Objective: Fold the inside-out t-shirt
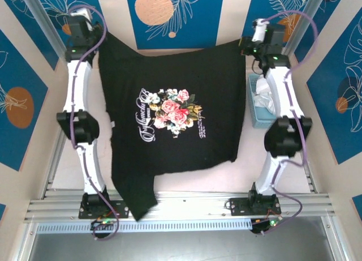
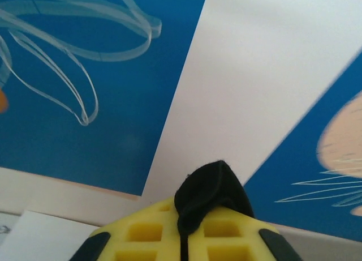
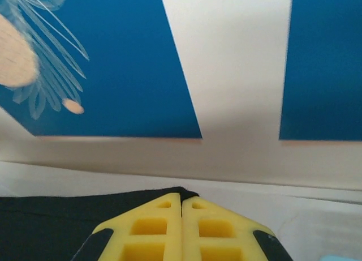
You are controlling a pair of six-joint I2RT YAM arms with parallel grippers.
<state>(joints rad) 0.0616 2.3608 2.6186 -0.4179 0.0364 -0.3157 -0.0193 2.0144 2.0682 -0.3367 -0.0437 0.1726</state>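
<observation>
1. A light-blue bin [image 1: 257, 120] stands at 3 o'clock on the surface [image 1: 226, 173], just beside the right arm. It holds crumpled white cloth [image 1: 263, 94].
2. The top view shows the whole t-shirt [image 1: 175, 74]. It is held up spread over the middle of the surface, and its far edge is pulled taut from 11 o'clock to 1 o'clock, where the two arms reach.
3. The left wrist view gives the grip that the top view hides. The left end effector [image 2: 184, 215] has its yellow fingers pinched together on a bunched fold of the black cloth, which pokes up past the tips.
4. In the right wrist view the right end effector [image 3: 181, 194] has its fingers pressed flat together with no gap. The shirt's black edge [image 3: 68, 215] runs in from 8 o'clock right up to the tips, so that corner appears to be pinched.
5. Both wrist views look past the fingers at a blue panel [image 2: 85, 74] with pale leaf outlines.
6. The shirt is black and mostly flat. A pink-and-cream floral print [image 1: 172, 112] sits at its centre, with white script lettering [image 1: 145, 122] at the print's 9 o'clock.
7. One sleeve [image 1: 138, 196] at 7 o'clock hangs over the metal rail [image 1: 198, 207] at the near edge.
</observation>
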